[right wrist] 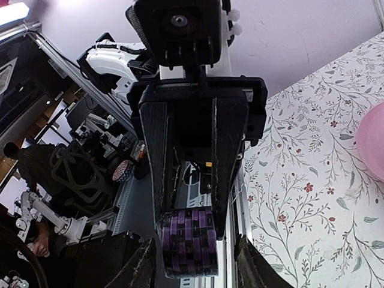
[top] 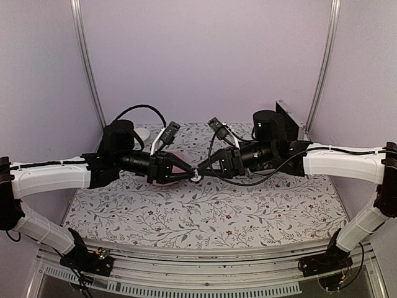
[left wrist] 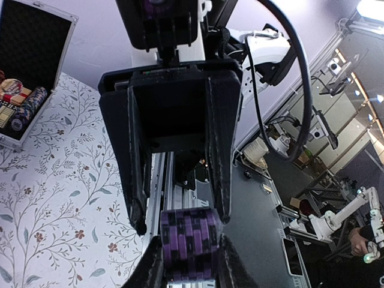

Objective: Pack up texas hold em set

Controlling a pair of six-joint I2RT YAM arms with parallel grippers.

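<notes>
A purple-and-black poker chip stack is held in mid-air above the middle of the table, where the two grippers meet tip to tip. My left gripper is shut on the stack, its fingers pressed on both sides. My right gripper is open around the same stack, its fingers standing clear of it. In the top view the left gripper and the right gripper face each other. The open silver case, black-lined, lies at the far right with several chip stacks in it. Card decks and the marker are not visible.
A pink plate lies on the floral tablecloth under the arms. A small white bowl sits at the back left behind the left arm. The case lid stands upright at the back right.
</notes>
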